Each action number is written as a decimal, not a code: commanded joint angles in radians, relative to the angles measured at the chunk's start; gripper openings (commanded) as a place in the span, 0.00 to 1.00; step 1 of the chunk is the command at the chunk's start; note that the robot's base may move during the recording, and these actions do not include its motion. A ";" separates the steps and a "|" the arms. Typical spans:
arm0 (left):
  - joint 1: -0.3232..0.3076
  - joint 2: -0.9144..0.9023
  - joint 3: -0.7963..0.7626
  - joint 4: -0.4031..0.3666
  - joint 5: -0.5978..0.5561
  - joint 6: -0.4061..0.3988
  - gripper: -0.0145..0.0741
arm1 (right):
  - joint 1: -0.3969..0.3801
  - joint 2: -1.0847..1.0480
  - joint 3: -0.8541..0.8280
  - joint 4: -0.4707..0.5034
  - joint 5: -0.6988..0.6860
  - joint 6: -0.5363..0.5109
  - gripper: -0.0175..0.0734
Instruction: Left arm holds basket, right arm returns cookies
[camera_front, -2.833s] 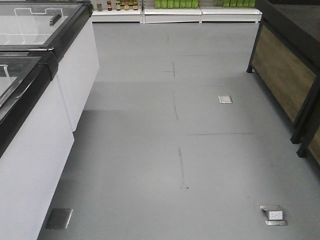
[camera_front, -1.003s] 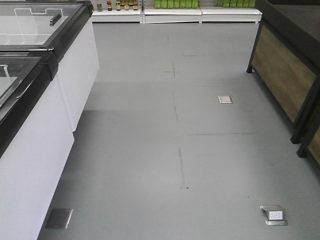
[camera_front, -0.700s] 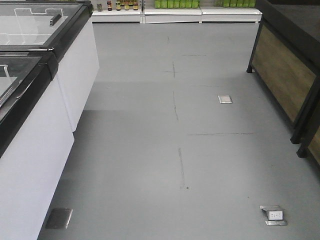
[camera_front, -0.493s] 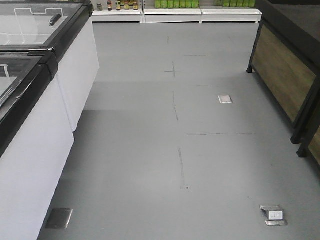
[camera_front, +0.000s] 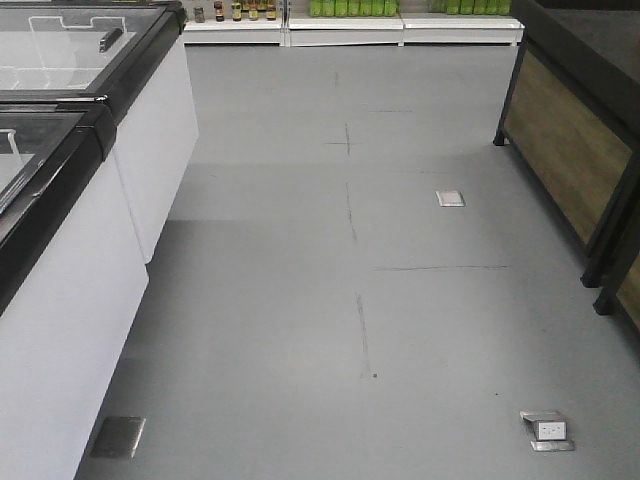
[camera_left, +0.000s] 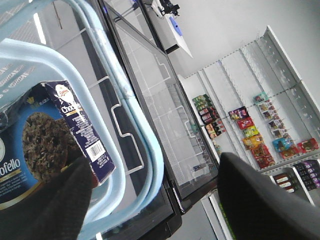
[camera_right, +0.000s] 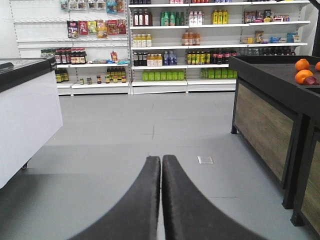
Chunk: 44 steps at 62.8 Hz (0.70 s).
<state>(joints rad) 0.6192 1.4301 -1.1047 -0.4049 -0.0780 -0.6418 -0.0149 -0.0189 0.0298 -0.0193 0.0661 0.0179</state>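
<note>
Fingers (camera_right: 145, 200) of the right gripper (camera_right: 161, 158) lie pressed together along their length with nothing between them, and the bottom edge of the wrist view cuts off their bases. On the left gripper (camera_left: 155, 161) the two dark fingers (camera_left: 50, 205) stand wide apart. They are blurred and cropped at the lower corners, so whether either one touches anything cannot be told. Between them curve the light blue handles of the basket (camera_left: 152, 150). The cookies (camera_left: 65, 135) lie inside it, barcode end toward the rim beside the handles. The finger in the picture's lower left corner hides the bottom of the box, and the frame's edge cuts off its face. Beneath the basket lies a glass-lidded freezer (camera_left: 165, 115). Farther off, grey floor (camera_front: 350, 250) runs to stocked shelves (camera_right: 200, 50), their labels too small to read. Oranges (camera_right: 303, 76) sit on a dark counter (camera_right: 270, 75), partly out of frame.
</note>
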 joint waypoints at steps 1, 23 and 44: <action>0.001 0.020 -0.073 -0.037 -0.073 -0.006 0.73 | 0.001 -0.010 0.001 -0.006 -0.076 -0.003 0.19; 0.001 0.190 -0.240 -0.038 -0.070 -0.006 0.72 | 0.001 -0.010 0.001 -0.006 -0.075 -0.003 0.19; 0.001 0.276 -0.309 -0.039 -0.075 -0.020 0.53 | 0.001 -0.010 0.001 -0.006 -0.075 -0.003 0.19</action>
<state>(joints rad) 0.6192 1.7434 -1.3748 -0.4403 -0.0792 -0.6430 -0.0149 -0.0189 0.0298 -0.0193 0.0661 0.0179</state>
